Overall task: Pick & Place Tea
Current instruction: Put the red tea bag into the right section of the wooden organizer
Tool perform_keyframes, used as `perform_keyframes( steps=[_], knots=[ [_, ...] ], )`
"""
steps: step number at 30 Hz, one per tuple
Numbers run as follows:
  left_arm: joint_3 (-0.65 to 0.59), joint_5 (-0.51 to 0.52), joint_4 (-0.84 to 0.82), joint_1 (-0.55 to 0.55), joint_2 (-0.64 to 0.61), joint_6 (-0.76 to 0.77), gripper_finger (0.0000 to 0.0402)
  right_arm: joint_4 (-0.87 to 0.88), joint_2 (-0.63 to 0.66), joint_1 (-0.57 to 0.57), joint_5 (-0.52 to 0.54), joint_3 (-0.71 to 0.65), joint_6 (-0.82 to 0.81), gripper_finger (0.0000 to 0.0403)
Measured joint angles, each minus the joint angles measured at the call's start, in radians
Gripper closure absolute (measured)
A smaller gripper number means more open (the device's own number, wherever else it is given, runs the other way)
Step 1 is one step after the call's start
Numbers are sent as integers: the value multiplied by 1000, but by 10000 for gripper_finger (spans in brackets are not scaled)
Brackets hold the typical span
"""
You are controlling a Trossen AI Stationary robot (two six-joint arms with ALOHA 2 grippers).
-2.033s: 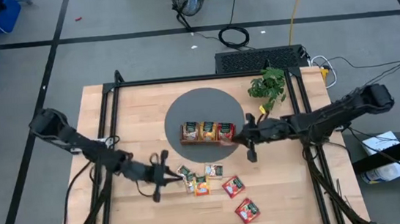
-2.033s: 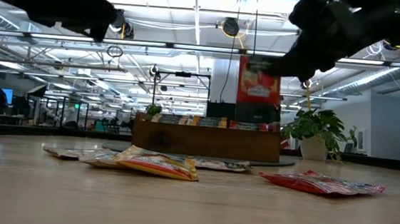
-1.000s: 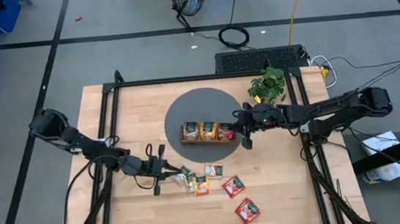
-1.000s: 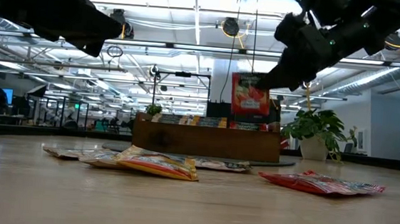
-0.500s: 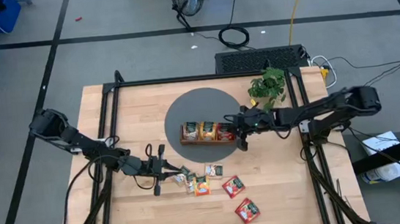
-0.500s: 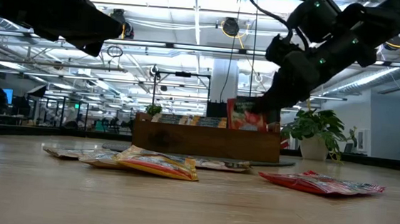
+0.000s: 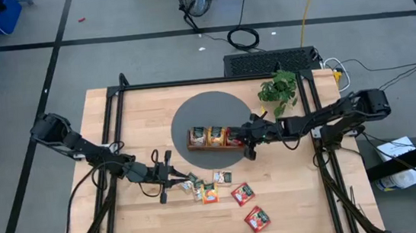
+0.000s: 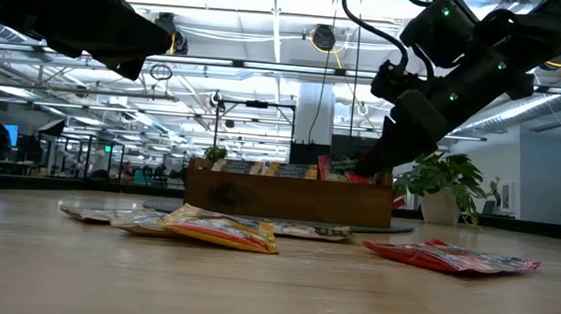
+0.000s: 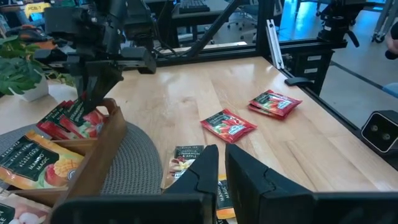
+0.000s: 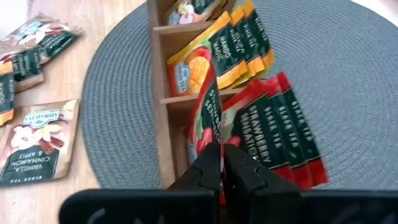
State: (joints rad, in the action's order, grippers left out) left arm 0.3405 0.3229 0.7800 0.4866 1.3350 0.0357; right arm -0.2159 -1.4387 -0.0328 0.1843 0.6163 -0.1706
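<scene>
In the tray's red end compartment, the red sachet (image 10: 208,121) stands on edge, pinched in my right gripper (image 10: 222,163). Release it crooked and it may tip over the tray (image 7: 215,146) wall. My left gripper (image 9: 219,163), nearly closed, hovers over loose sachets (image 7: 208,186) on the bench (image 7: 131,116).

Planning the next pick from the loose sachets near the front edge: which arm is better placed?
Left. The left end effector hovers beside the loose sachets, holding nothing. The right end effector is at the wooden tray, shut on a red sachet.
</scene>
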Motion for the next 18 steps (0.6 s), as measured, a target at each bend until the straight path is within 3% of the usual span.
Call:
perform_keyframes(
  steps=[9,18],
  knots=[
    [0,-1,0,0,0,0,364,-4,0,12,-2,0,-1,393],
    [0,-4,-1,0,0,0,364,-67,2,15,3,0,-1,323]
  ],
)
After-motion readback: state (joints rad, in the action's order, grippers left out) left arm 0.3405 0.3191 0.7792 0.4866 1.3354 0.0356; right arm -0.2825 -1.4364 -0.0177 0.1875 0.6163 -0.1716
